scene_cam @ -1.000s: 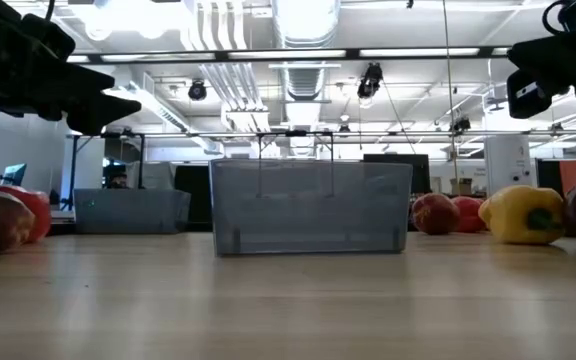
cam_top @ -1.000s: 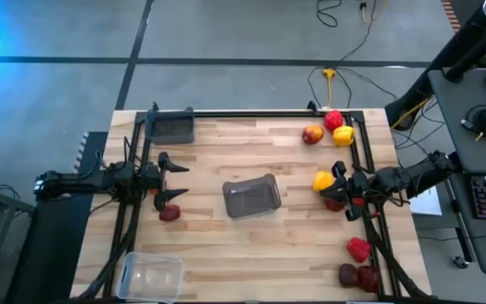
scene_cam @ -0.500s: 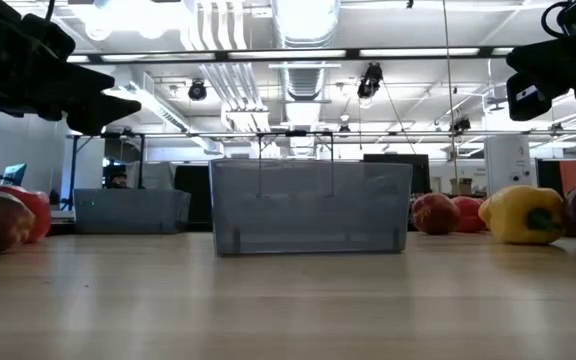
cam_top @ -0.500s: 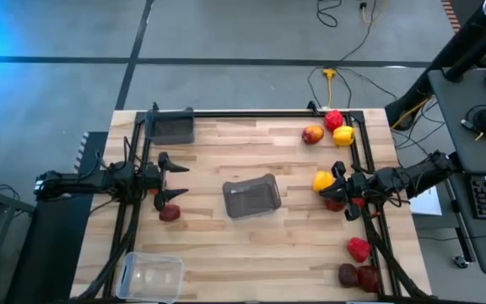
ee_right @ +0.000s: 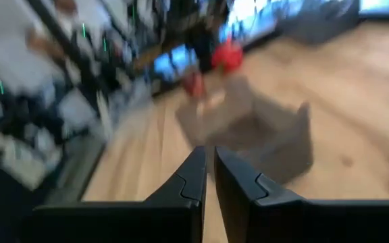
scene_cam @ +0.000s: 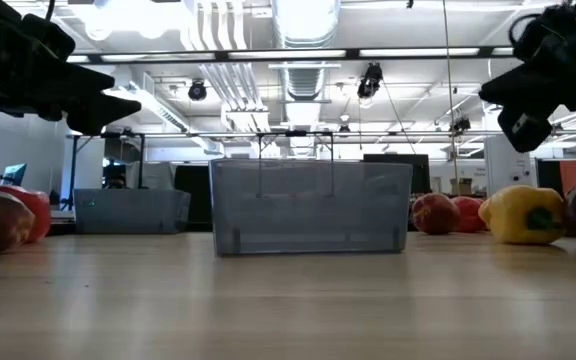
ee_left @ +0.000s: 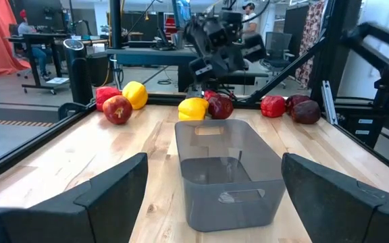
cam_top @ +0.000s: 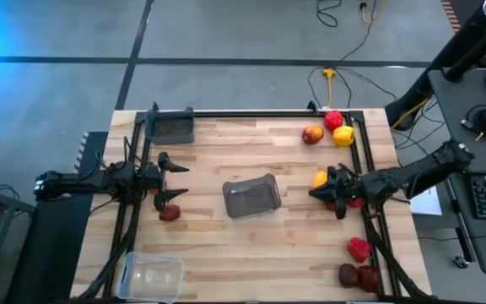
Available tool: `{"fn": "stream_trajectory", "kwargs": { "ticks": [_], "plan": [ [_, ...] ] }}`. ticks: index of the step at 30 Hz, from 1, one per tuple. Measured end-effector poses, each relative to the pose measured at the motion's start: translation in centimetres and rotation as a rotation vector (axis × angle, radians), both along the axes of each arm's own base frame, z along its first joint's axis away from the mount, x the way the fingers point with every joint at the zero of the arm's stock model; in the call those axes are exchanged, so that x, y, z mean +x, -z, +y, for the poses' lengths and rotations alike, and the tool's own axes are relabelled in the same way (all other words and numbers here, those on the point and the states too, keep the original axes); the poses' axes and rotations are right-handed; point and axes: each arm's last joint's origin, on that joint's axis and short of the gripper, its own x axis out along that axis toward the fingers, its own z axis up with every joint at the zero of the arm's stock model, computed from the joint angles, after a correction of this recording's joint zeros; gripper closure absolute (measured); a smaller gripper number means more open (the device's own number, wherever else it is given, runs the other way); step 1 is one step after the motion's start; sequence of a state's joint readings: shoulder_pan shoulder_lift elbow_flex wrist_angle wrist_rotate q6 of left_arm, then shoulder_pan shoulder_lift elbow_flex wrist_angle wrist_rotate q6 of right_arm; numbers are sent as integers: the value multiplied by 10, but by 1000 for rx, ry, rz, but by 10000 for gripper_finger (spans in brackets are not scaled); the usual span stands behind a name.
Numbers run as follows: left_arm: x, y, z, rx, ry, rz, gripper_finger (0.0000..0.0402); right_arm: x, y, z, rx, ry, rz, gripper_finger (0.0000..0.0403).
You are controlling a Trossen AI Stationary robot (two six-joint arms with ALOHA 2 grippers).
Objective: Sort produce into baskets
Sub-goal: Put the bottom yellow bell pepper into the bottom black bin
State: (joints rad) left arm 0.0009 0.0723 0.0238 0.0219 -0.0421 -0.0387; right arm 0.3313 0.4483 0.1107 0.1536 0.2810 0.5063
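Observation:
My left gripper [cam_top: 178,179] is open and empty at the table's left, beside a red apple [cam_top: 170,214] that rests on the table. A smoky grey bin [cam_top: 251,197] stands mid-table; in the left wrist view [ee_left: 225,169] it sits ahead of the spread fingers. My right gripper [cam_top: 315,193] is shut and empty, raised above the table between that bin and a yellow pepper [cam_top: 320,178] that lies next to a dark-red apple [ee_left: 219,106]. In the right wrist view its fingers [ee_right: 191,177] point toward the bin [ee_right: 262,135].
A second grey bin [cam_top: 173,127] stands at the far left and a clear bin [cam_top: 150,276] at the near left. A red-yellow apple [cam_top: 312,134], red pepper [cam_top: 333,119] and yellow pepper [cam_top: 343,135] lie far right. A red pepper [cam_top: 359,249] and dark apples [cam_top: 348,274] lie near right.
My right gripper has moved toward the table's left and toward the middle bin. It has turned about as it went. The produce and bins have stayed in place.

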Motion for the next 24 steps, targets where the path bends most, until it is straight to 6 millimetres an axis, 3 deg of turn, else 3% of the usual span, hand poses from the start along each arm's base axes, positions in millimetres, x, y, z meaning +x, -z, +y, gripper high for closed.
{"fn": "stream_trajectory", "kwargs": {
  "ticks": [7, 12, 15, 20, 24],
  "plan": [
    [0, 0, 0, 0, 0, 0, 78, 35, -32, 5, -98, 61, 410, 380],
    [0, 0, 0, 0, 0, 0, 78, 68, -65, 14, -155, 38, 476, 380],
    [0, 0, 0, 0, 0, 0, 78, 88, -87, 17, -87, 64, 517, 380],
    [0, 0, 0, 0, 0, 0, 78, 95, -119, -5, -30, 495, 769, 372],
    [0, 0, 0, 0, 1, 0, 78, 92, -137, -27, 84, 684, 931, 330]
  ]
}}
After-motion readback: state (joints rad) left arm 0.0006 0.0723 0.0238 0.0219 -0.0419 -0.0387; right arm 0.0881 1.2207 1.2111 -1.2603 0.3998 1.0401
